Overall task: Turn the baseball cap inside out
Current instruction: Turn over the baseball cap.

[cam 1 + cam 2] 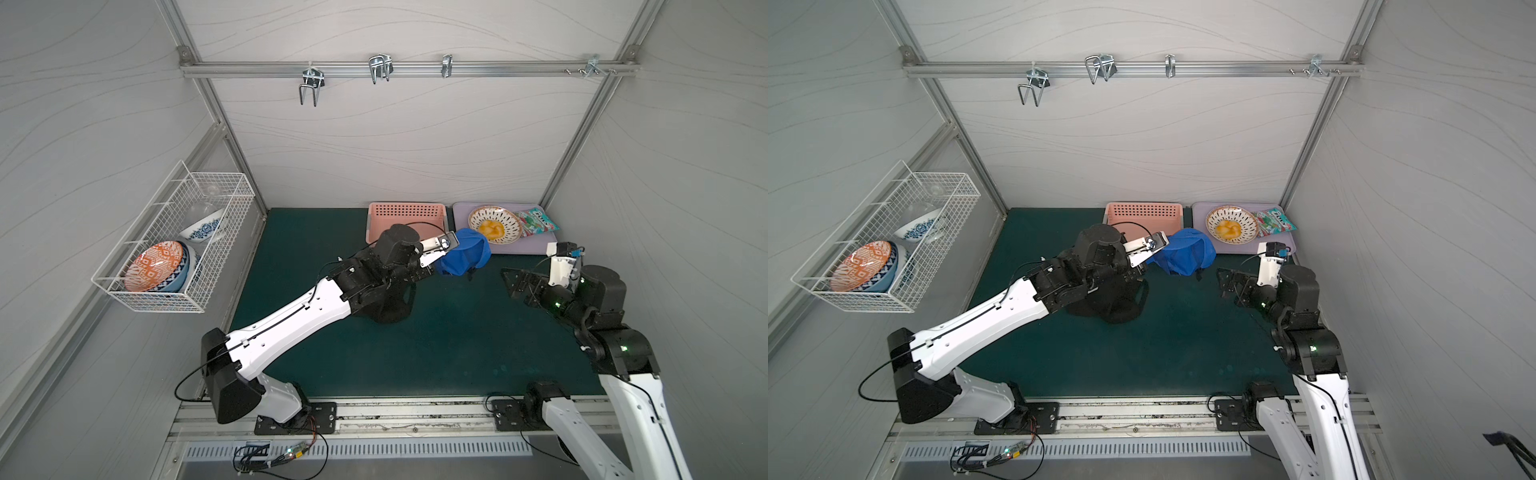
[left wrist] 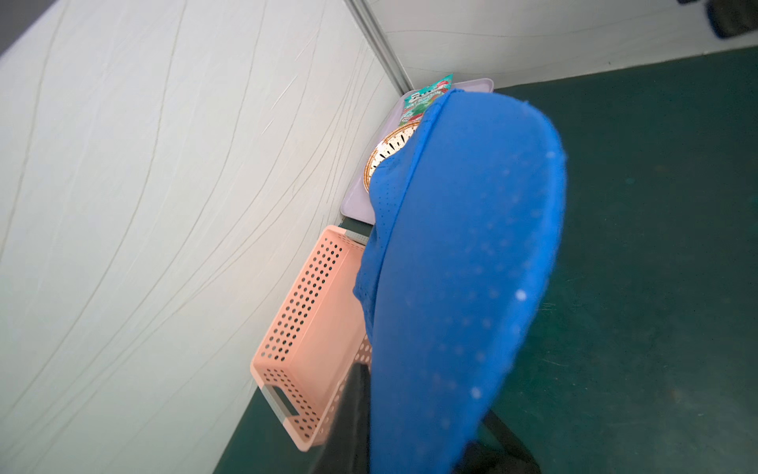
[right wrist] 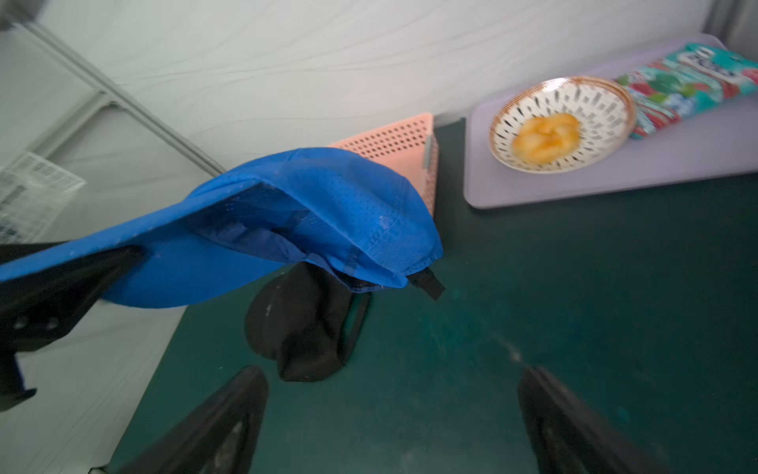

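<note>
Pinching the cap [image 1: 467,255] by its brim, the left gripper [image 1: 432,271] holds it off the mat [image 1: 436,353] before the basket [image 1: 407,214], arm stretched forward. The right gripper [image 1: 514,284] gapes wide, apart from the cap, arm bent. The right wrist view alone shows the cap's hollow underside.

Bright blue cap [image 1: 467,253] speckled with tiny perforations, black cap [image 3: 303,328], deep green surface [image 1: 436,353], pink hole-dotted basket [image 1: 405,212], lilac tray [image 1: 528,247], white bowl [image 1: 509,220] dashed dark and rust-rimmed, teal-and-red packet [image 1: 536,222], orange diamond-patterned bowl [image 1: 153,266], blue-on-white floral bowl [image 1: 205,227].
</note>
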{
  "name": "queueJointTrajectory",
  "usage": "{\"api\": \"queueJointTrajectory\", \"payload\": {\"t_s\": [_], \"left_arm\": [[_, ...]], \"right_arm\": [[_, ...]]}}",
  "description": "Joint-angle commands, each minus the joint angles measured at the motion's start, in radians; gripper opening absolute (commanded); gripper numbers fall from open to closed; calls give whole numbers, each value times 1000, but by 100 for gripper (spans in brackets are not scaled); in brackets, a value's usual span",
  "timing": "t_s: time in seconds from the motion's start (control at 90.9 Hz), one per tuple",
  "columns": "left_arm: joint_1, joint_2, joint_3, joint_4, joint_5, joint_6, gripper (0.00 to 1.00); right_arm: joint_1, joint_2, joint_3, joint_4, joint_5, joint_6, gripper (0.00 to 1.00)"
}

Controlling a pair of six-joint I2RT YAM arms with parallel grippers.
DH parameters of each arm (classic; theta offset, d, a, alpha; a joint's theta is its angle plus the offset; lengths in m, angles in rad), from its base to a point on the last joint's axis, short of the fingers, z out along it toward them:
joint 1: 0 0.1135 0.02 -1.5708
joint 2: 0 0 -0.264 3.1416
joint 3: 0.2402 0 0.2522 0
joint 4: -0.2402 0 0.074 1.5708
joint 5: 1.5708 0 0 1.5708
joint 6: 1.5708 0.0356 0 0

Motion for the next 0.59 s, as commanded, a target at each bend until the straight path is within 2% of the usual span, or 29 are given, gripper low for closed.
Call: {"api": "queueJointTrajectory", "payload": {"t_s": [0.0,0.121,0.231,0.319,0.473,0.583], "left_arm": [[-14,56,10,154,-1,108,0],[-10,73,60,161,43,38,0],[11,94,213,19,30,-164,0],[35,90,326,-161,20,-358,0],[77,9,393,-316,91,-585,0],[127,-37,486,-409,191,-680,0]], "right_arm": [[-44,11,23,-67,39,57,99],[-63,13,9,-29,-118,75,99],[-64,-55,-81,78,-169,52,99],[-65,-90,-127,137,-207,79,99],[-65,-108,-189,285,-298,234,98],[-65,-149,-260,532,-352,407,97]]}}
